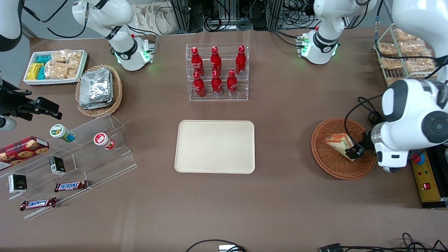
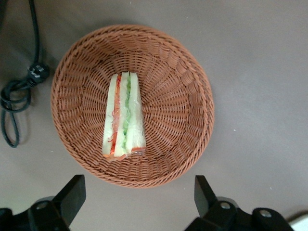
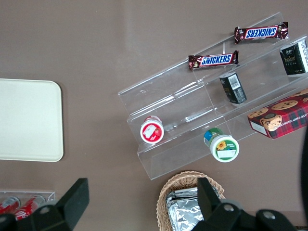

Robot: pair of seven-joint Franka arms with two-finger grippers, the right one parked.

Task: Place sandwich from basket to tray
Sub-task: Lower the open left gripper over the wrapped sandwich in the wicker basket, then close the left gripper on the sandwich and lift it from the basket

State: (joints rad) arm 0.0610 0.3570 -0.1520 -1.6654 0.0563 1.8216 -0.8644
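The cream tray [image 1: 215, 146] sits bare at frame centre; the basket [image 1: 325, 159] at right holds the sandwich [image 2: 124, 115]. The gripper [image 2: 139, 195] hangs above it, fingers spread, grasping nothing. The sandwich looks soft and light; best pinched gently across its bread faces.

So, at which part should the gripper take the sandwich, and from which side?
Probably from above, across its two flat bread faces near mid-length. The sandwich lies in the basket on edge, filling layers up, so those faces stand upright. The open gripper hovers above the basket.
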